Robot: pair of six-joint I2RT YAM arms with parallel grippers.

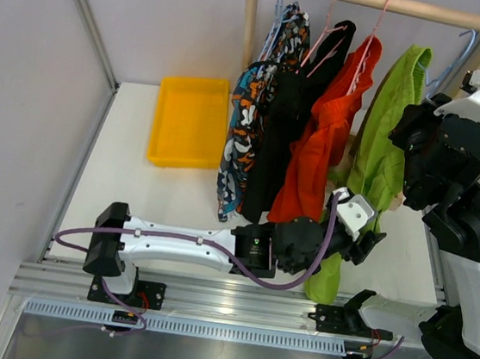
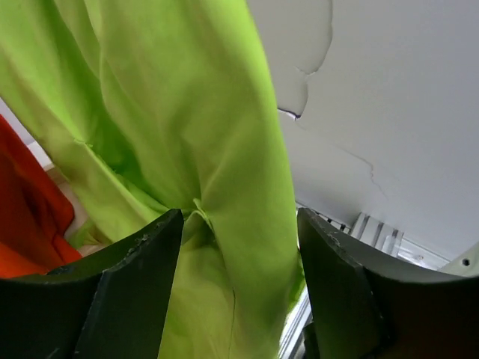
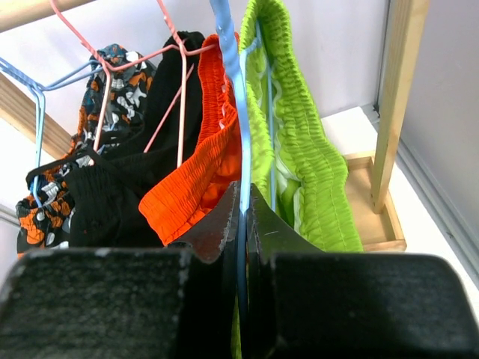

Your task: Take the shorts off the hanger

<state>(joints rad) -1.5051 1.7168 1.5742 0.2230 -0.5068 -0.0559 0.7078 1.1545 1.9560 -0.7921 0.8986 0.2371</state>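
The lime green shorts (image 1: 388, 136) hang from a blue hanger (image 3: 228, 60) at the right end of the wooden rail (image 1: 382, 1). My right gripper (image 3: 244, 206) is shut on the blue hanger's wire just beside the green waistband (image 3: 299, 149); in the top view it (image 1: 409, 129) is high by the rail. My left gripper (image 2: 239, 224) is open, with the lower green fabric (image 2: 224, 149) hanging between its fingers (image 2: 135, 284); in the top view it (image 1: 365, 242) is partway down the shorts. Orange-red (image 1: 323, 137), black (image 1: 286, 115) and multicolour shorts (image 1: 247, 120) hang to the left.
A yellow tray (image 1: 190, 122) lies on the table left of the rack. The rack's wooden post and base (image 3: 370, 217) stand right of the green shorts. Pink hangers (image 3: 176, 52) carry the orange-red and black shorts. Wall panels close in both sides.
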